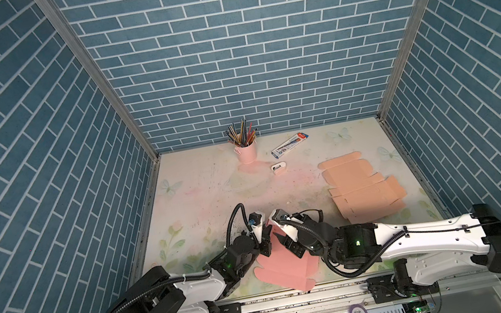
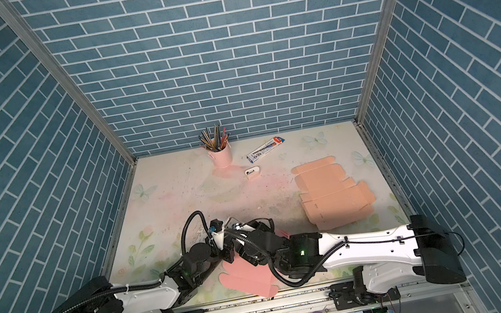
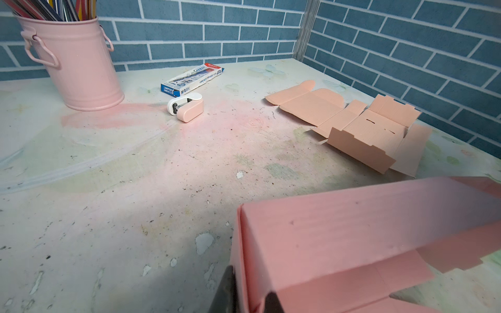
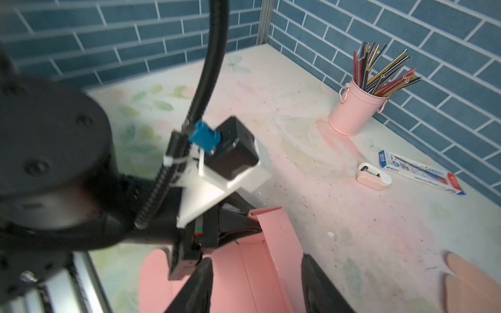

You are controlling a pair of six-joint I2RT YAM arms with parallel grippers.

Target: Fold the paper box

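free: table centre (image 1: 202,204) | obstacles: paper box (image 1: 279,267) near front; pencil bucket (image 1: 246,152) at back; flat carton (image 1: 364,189) right

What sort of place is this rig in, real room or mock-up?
Probably a lab mock-up of a craft desk: brick-print walls on metal framing, a mounting rail along the table's near edge, and a pencil cup as a prop.

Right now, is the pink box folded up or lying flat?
Partly folded: the pink box has one wall standing upright, while its rounded flaps lie flat.
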